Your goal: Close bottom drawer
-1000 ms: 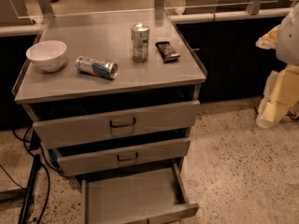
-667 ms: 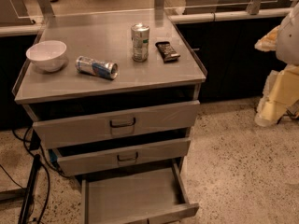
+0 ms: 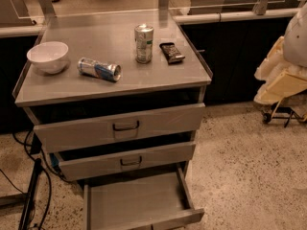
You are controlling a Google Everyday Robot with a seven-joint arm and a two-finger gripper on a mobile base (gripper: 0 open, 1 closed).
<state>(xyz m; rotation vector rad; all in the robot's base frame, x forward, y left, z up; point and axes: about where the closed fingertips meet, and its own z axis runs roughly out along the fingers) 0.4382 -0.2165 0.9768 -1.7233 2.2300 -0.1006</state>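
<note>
Bottom drawer (image 3: 136,202) open beneath middle drawer (image 3: 158,156); gripper (image 3: 279,83) well apart at right.

The bottom drawer (image 3: 136,200) is the lowest of three in the grey metal cart, and it stands pulled well out toward the camera. Its flat grey tray floor and low side walls show fully. Its slim front panel runs along the lower frame edge, skewed slightly down to the left, and its centre pull is mostly cut off. The tool (image 3: 283,78), seemingly the cream shape at the right edge, hangs well apart from the drawer.
</note>
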